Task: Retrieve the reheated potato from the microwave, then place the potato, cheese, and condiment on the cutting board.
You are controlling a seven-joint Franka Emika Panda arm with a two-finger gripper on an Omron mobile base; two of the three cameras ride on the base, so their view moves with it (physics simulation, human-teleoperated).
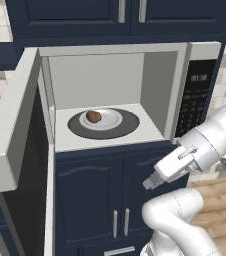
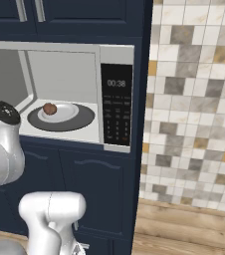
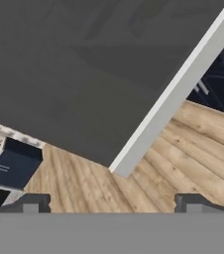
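The large built-in microwave [image 1: 110, 95] with its light grey frame stands open, its dark glass door [image 1: 12, 130] swung out to the left edge of the left base view. Inside, the small round reddish-brown potato [image 1: 93, 116] sits on a white plate [image 1: 110, 120], which rests on the dark round turntable [image 1: 127, 127] near the middle of the pale cavity floor. In the right base view the potato [image 2: 49, 108] lies toward the left part of that plate [image 2: 67, 112], and the black keypad panel [image 2: 116, 104] to the right of the cavity shows a lit clock readout.

The white arm's two-finger gripper [image 3: 111, 202] is below and to the right of the cavity opening, well apart from the potato, in front of the dark blue lower cabinet doors [image 1: 92, 195]. In the hand view its 2 dark fingertips [image 3: 29, 202] stand spread wide with nothing between them. That view looks down past the underside of the open door [image 3: 84, 69] and its pale edge to a light wooden plank floor [image 3: 183, 158]; a small dark blue box-like shape [image 3: 14, 164] at the lower left is probably a cabinet or drawer front, though it is too small to tell.
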